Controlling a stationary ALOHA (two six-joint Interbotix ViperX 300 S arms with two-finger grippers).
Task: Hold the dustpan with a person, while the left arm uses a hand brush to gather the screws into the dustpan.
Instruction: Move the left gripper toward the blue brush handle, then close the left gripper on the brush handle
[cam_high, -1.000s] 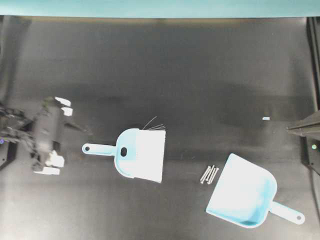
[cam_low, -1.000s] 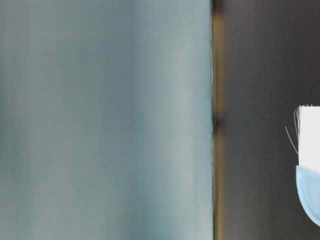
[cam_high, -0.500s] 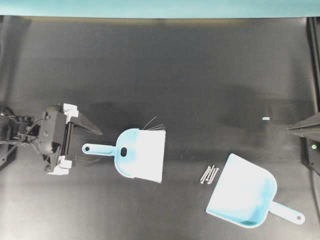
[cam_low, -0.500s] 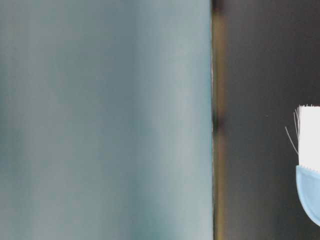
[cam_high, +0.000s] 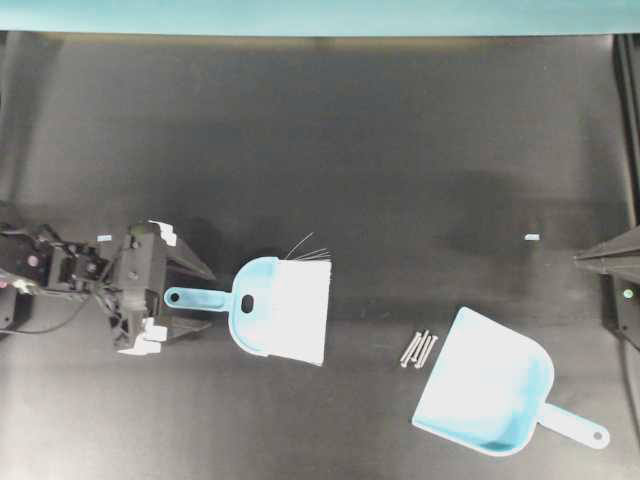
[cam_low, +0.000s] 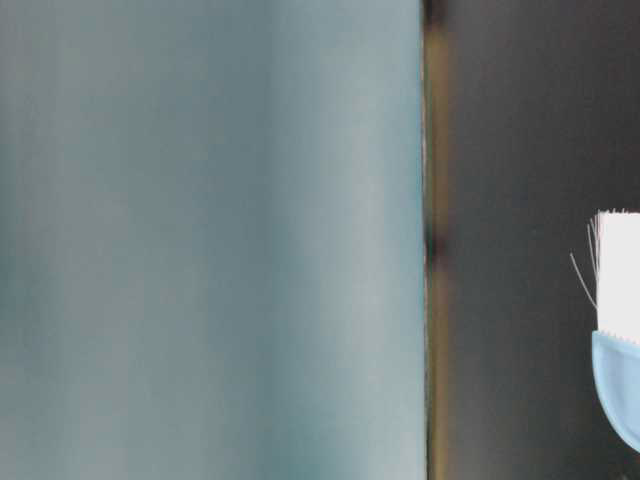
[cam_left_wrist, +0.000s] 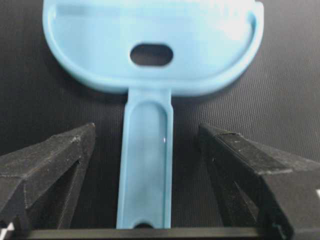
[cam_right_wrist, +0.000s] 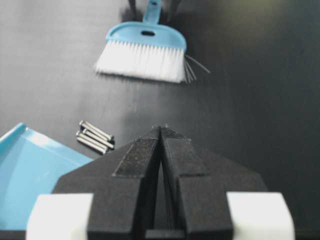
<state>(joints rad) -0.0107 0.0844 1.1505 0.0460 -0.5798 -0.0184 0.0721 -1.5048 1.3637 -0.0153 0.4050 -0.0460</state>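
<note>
Screws (cam_high: 419, 348) lie in a tight little bundle on the dark tabletop (cam_high: 380, 150), just off the open mouth of the dustpan (cam_high: 488, 393), which sits toward the right with its short handle pointing away to the lower right. Over on the left, the hand brush (cam_high: 275, 307) lies flat, white bristles facing the screws and a few stray hairs sticking out at its upper edge. The left arm (cam_high: 60, 275) reaches in low from the left side, and its left claw (cam_high: 188, 297) is spread wide with one dark finger on each side of the brush's thin handle; from the wrist view the handle (cam_left_wrist: 145, 170) runs straight up the middle of the gap, with bare tabletop showing between it and either finger, so nothing is gripped. The right claw (cam_right_wrist: 161, 131) sits back at the right edge, its two fingers pressed together with nothing between them, pointing across the tabletop toward the brush, with the screws and a corner of the dustpan just to its left.
</note>
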